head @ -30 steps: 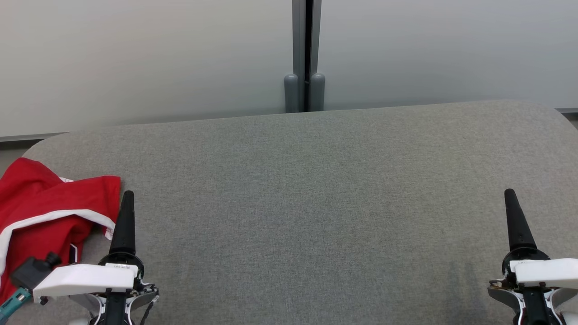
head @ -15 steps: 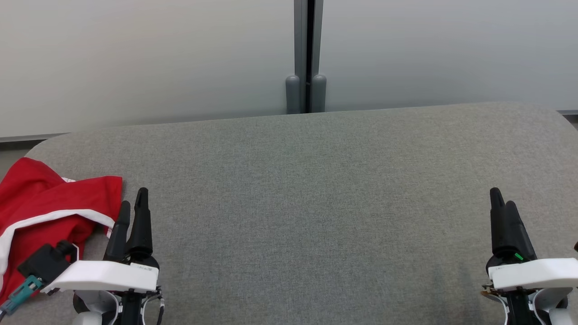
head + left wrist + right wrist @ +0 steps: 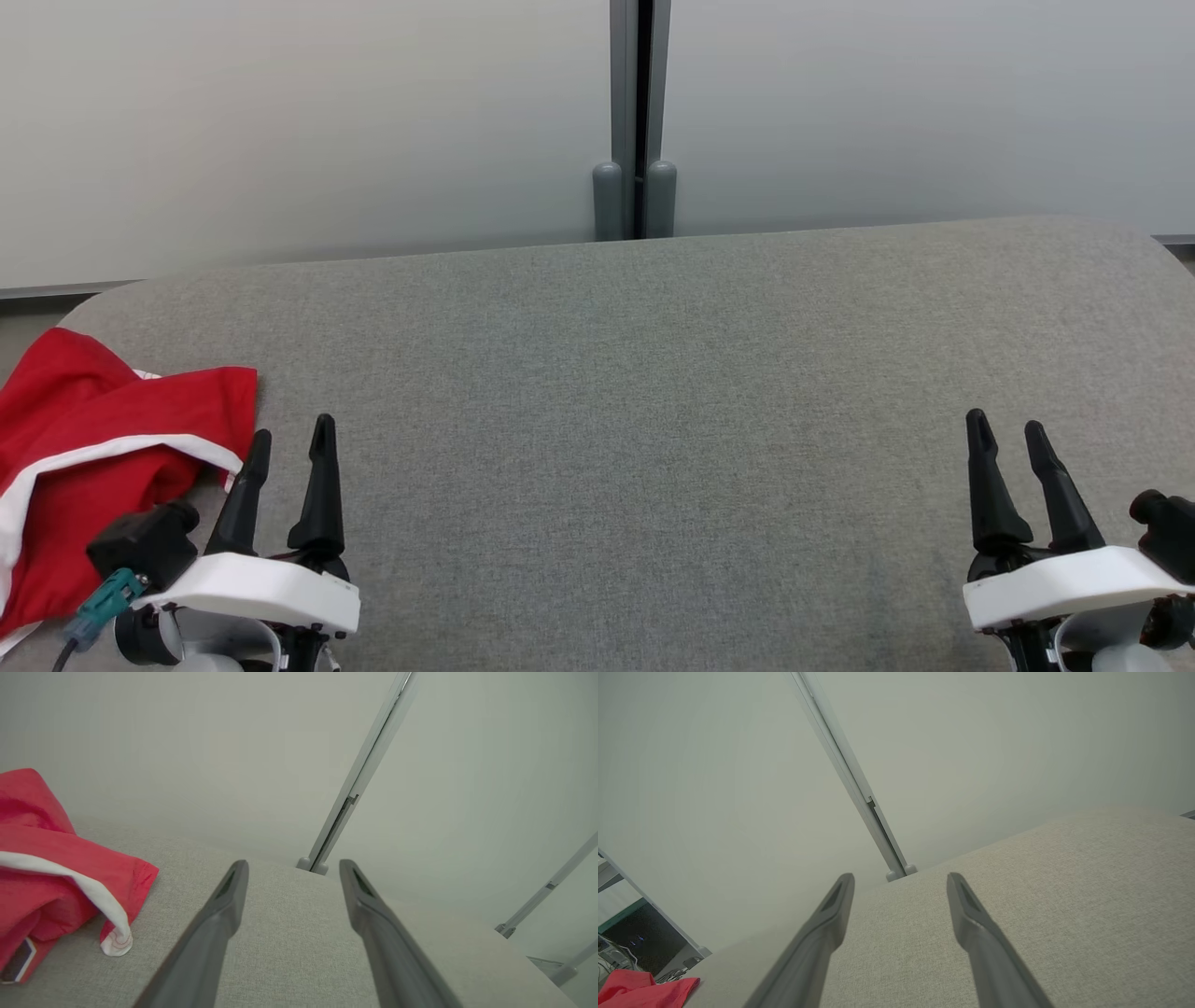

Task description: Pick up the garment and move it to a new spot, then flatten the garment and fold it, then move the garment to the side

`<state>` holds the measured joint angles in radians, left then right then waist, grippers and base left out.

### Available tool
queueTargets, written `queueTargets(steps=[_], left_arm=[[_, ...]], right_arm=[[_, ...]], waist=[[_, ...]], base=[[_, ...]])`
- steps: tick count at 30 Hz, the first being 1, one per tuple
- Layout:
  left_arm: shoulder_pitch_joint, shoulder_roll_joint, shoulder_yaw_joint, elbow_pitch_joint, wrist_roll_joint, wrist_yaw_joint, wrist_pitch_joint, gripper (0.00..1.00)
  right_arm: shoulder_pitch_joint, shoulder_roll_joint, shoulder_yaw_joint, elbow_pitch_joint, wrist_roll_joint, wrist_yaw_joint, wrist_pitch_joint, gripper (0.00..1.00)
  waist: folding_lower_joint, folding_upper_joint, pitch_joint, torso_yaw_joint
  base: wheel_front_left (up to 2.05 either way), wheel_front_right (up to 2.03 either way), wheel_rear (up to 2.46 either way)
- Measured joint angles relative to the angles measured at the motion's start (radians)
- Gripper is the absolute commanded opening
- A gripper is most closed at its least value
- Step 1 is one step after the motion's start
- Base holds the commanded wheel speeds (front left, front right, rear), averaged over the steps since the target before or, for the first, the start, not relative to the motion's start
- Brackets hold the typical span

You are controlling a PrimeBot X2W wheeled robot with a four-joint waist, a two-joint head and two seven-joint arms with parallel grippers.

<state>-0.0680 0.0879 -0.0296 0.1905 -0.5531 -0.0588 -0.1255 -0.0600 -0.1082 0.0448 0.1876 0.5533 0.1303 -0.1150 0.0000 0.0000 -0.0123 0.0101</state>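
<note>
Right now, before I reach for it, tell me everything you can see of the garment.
The garment is red, thin-looking cloth with a white band along one edge and a small dark label near its lower fold. It lies crumpled and doubled over itself, not flattened, at the left end of the grey pad, and runs past the head view's left edge. It rests on the pad; nothing holds it.

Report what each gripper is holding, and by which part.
Nothing is held. The left gripper and the right gripper both have their jaws apart and empty; the red garment lies crumpled to the left of the left gripper.
</note>
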Motion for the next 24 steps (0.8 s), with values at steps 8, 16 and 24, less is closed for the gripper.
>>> queueTargets(steps=[8, 16, 24], left_arm=[[0.003, 0.009, -0.018, 0.022, 0.076, 0.018, -0.02, 1.0], [0.003, 0.02, -0.034, 0.052, 0.152, 0.034, -0.041, 1.0], [0.003, 0.025, -0.049, 0.086, 0.221, 0.045, -0.06, 1.0]], right_arm=[[0.005, 0.0, 0.003, 0.015, -0.067, 0.0, -0.008, 1.0], [0.011, 0.004, 0.01, 0.03, -0.127, 0.0, -0.018, 1.0], [0.015, 0.006, 0.018, 0.046, -0.183, 0.0, -0.028, 1.0]], waist=[[0.0, 0.0, -0.002, 0.003], [0.0, 0.0, -0.004, 0.008], [0.0, 0.0, -0.007, 0.009]], base=[[0.0, 0.0, 0.0], [0.0, 0.0, 0.0], [0.0, 0.0, 0.0]])
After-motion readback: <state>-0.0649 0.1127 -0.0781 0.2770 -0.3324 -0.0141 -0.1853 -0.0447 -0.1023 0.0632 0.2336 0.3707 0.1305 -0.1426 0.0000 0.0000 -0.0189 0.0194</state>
